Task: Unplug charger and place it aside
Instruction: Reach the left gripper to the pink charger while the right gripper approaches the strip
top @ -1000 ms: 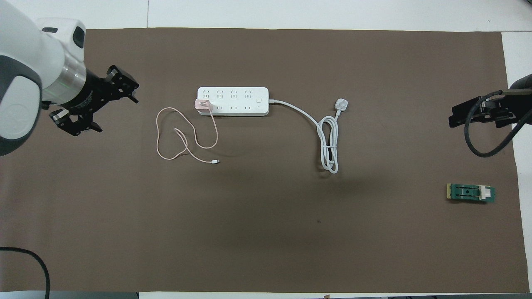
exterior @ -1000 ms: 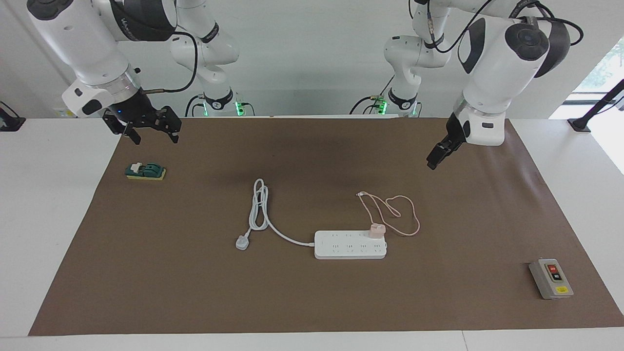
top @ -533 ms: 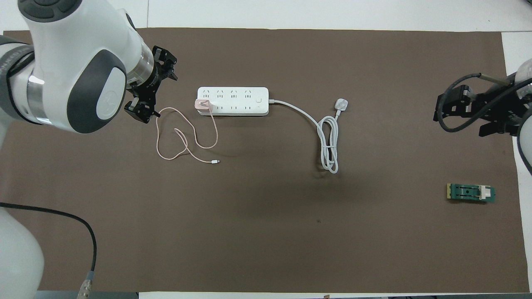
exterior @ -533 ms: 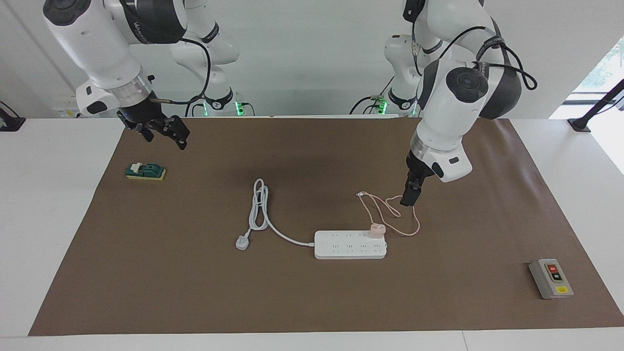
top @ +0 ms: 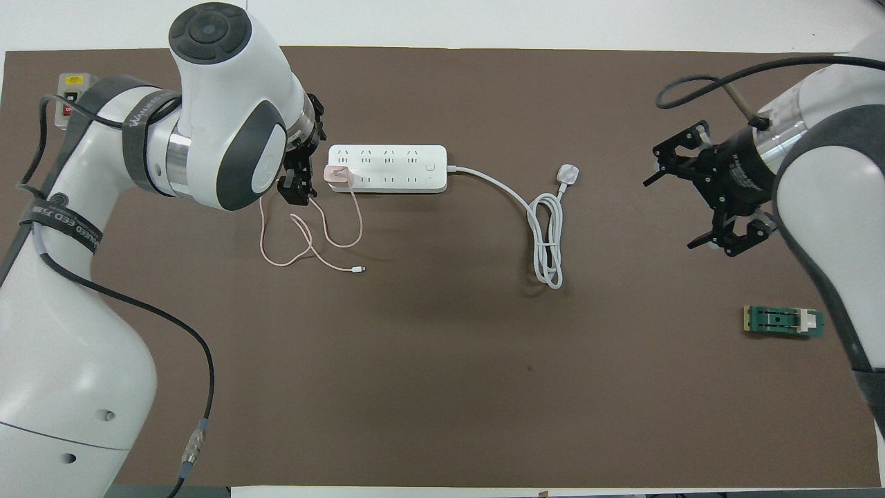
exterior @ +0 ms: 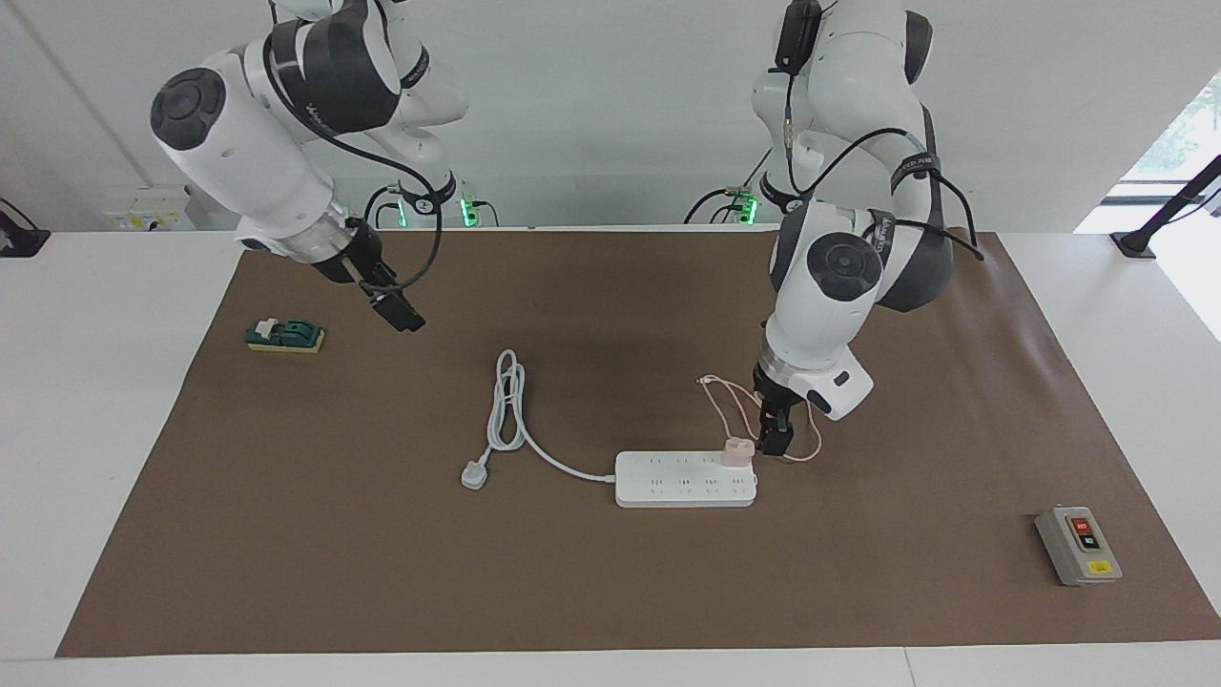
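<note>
Beside the charger [exterior: 737,450], left end effector [exterior: 775,441] spread, fingertips partly hidden; right end effector [top: 715,200] spread.

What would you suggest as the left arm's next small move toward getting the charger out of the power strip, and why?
Probably shift the left gripper sideways over the charger and lower its open fingers around it. The charger is still plugged into the power strip, and the gripper hangs just beside it, over the pink cable, holding nothing.
</note>
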`<action>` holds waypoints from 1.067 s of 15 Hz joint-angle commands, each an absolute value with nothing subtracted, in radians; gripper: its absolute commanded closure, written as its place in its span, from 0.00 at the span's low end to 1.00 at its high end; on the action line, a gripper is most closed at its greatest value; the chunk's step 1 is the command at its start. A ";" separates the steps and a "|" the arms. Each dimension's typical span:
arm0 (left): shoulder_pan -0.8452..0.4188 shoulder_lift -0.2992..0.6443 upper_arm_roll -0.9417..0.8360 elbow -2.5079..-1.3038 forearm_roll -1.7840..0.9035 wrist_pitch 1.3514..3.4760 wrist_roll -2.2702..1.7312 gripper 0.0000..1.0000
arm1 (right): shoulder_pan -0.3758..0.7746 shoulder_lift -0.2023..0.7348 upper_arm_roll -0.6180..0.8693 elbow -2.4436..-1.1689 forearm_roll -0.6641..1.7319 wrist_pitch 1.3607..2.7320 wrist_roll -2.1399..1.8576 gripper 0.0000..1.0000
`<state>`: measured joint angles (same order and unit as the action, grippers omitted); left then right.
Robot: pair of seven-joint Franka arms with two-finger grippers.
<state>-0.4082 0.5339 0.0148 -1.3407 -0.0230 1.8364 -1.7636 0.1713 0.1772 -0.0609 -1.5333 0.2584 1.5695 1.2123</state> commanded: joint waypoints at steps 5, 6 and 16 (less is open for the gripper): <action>-0.426 0.554 0.034 -1.357 -0.014 1.952 -1.870 0.00 | 0.208 0.212 -0.063 -1.649 0.453 1.773 1.463 0.00; -0.426 0.551 0.034 -1.365 -0.012 1.954 -1.874 0.00 | 0.230 0.212 -0.063 -1.678 0.453 1.805 1.466 0.00; -0.466 0.552 0.040 -1.468 -0.008 2.019 -1.894 0.00 | 0.322 0.434 -0.060 -1.595 0.526 2.003 1.551 0.00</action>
<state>-0.4442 0.5588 0.0213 -1.4386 -0.0211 1.9749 -1.8686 0.3106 0.3599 -0.0612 -1.6684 0.5050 1.9792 1.5333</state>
